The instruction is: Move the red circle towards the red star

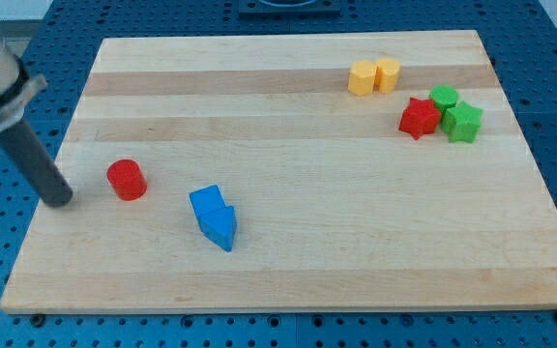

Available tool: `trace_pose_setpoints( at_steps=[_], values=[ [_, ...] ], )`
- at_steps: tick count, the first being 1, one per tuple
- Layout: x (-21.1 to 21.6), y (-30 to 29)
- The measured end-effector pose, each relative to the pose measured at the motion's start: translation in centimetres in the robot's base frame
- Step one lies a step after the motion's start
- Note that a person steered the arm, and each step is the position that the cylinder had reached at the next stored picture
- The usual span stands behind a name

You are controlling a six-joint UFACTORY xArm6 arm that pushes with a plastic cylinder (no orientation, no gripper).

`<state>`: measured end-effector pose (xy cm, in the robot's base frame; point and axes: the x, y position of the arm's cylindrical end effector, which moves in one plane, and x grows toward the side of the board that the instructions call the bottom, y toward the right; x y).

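The red circle (126, 180) stands on the wooden board (288, 242) near its left side. The red star (419, 118) lies far off at the upper right, touching two green blocks. My tip (58, 200) rests on the board just left of the red circle, with a small gap between them. The dark rod slants up to the view's upper left.
A green circle (444, 97) and a green star (463, 123) sit right of the red star. Two yellow blocks (374, 75) lie side by side near the top edge. Two blue blocks (214, 217) sit together right of and below the red circle.
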<state>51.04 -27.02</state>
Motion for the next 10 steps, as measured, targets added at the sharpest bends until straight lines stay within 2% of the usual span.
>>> trace_pose_setpoints(
  at_steps=[1,2,3,4,5,6,8,10],
  values=[
    [-2.8,1.5],
    [-6.3,6.8],
    [-6.3,7.4],
    [-6.2,2.8],
    [-2.4,2.1],
    [-1.4,5.6],
    [-4.2,15.3],
    [-8.8,25.1]
  ],
)
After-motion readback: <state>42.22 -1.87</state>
